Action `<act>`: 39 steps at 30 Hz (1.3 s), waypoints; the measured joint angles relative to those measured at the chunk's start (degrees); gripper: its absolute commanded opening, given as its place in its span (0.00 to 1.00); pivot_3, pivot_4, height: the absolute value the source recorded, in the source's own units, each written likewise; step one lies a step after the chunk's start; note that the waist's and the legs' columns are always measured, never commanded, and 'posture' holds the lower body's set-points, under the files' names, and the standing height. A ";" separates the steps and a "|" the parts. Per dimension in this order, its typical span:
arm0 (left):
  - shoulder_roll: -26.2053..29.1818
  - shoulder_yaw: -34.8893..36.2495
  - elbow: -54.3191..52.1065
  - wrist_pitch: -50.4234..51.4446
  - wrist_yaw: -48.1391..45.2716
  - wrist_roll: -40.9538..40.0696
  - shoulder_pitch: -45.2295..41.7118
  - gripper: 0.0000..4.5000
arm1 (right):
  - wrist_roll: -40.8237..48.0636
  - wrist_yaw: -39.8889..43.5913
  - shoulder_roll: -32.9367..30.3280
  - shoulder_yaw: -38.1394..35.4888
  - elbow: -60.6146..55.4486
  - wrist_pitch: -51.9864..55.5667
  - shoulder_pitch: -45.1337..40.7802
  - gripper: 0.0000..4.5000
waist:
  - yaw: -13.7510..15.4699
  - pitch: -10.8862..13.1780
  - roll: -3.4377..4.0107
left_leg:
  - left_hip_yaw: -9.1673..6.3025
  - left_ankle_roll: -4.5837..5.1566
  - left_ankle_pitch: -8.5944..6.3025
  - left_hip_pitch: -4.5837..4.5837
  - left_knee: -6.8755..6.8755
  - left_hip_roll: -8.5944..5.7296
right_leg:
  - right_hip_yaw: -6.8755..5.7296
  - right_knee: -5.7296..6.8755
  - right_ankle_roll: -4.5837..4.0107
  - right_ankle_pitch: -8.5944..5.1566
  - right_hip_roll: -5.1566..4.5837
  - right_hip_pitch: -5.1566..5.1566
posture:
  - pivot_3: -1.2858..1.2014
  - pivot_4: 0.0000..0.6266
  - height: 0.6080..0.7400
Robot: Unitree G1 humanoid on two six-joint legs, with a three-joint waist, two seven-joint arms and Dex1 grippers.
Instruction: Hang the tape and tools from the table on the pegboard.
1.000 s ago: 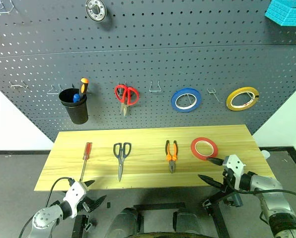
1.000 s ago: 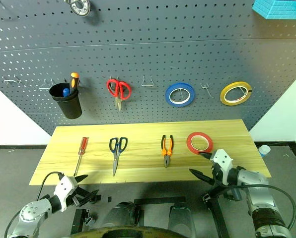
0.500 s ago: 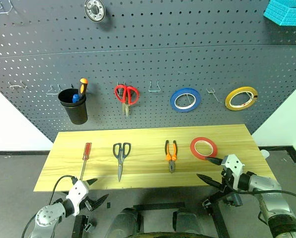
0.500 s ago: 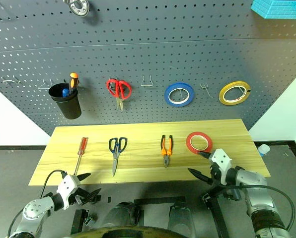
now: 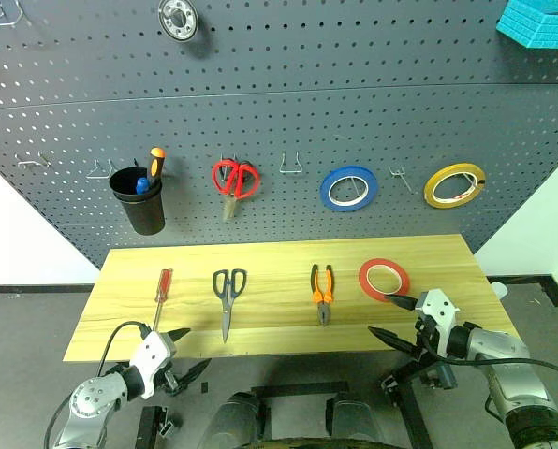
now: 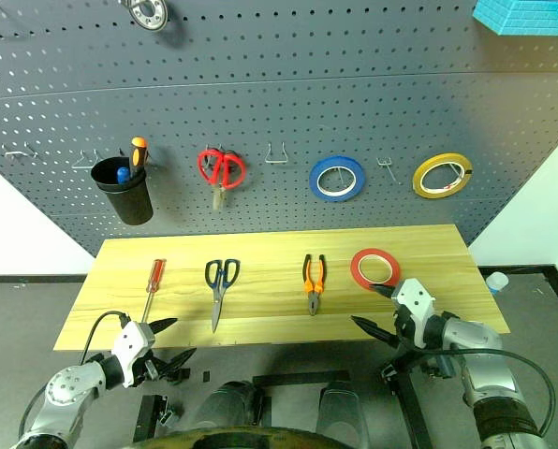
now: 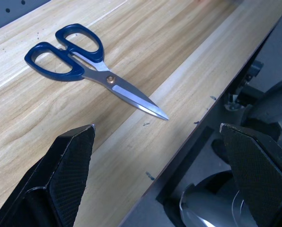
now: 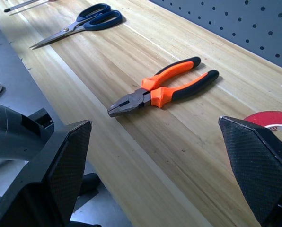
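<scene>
On the table [image 5: 279,257] lie, from left to right, a slim red-handled screwdriver [image 5: 161,297], dark-handled scissors [image 5: 228,297], orange-and-black pliers [image 5: 322,292] and the red tape [image 5: 384,279]. The grey pegboard [image 5: 279,112] rises behind them. My left gripper [image 5: 194,348] is open at the table's front edge, short of the scissors [image 7: 91,70]. Open too, my right gripper [image 5: 382,314] hangs at the front edge just before the tape [image 8: 272,118], with the pliers [image 8: 164,90] ahead of it. Neither gripper holds or touches anything.
Hanging on the pegboard are a black cup [image 5: 141,199] holding an orange-and-black screwdriver, red-handled scissors [image 5: 235,181], a blue roll [image 5: 349,187] and a yellow roll [image 5: 455,184]. Bare hooks [image 5: 292,166] sit between them. A teal object [image 5: 539,23] juts in at the top right.
My left gripper has crept slightly up and right toward the table's front edge. The right gripper and the things on the table have stayed put.
</scene>
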 measured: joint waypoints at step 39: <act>-7.26 -13.86 -19.31 36.75 4.41 5.29 -22.13 0.98 | -14.79 -16.07 3.93 9.88 14.03 19.91 -23.00 1.00 | -1.72 0.56 -0.22 | 0.01 0.19 0.11 -0.04 -0.03 -0.05 | 0.01 0.00 0.22 0.17 0.06 -0.05 | 0.48 0.09 1.00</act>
